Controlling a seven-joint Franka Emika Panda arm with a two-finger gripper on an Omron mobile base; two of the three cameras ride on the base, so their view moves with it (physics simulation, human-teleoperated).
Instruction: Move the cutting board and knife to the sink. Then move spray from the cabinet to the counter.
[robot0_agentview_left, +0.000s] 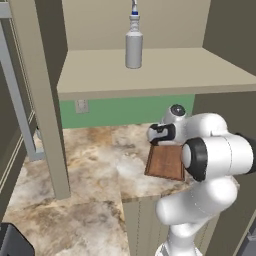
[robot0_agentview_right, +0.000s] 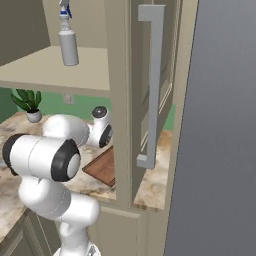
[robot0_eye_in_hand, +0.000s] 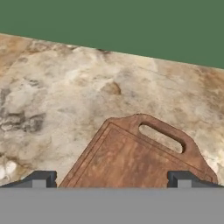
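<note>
We see the counter (robot0_agentview_left: 90, 165), beige and brown marble, running under the open cabinet (robot0_agentview_left: 165, 70) to a green wall. On it the cutting board (robot0_eye_in_hand: 131, 162) lies flat, its handle end (the arched slot shows plainly in the hand view) pointing toward that wall. A small potted plant (robot0_agentview_right: 31, 106) stands on the counter too, far back by the wall. On the cabinet's beige shelf we find the spray (robot0_agentview_left: 133, 42), upright, near the middle.

Cutting board (robot0_agentview_left: 165, 162) on counter (robot0_agentview_left: 95, 160); spray (robot0_agentview_left: 134, 44) in cabinet (robot0_agentview_left: 165, 67).
</note>
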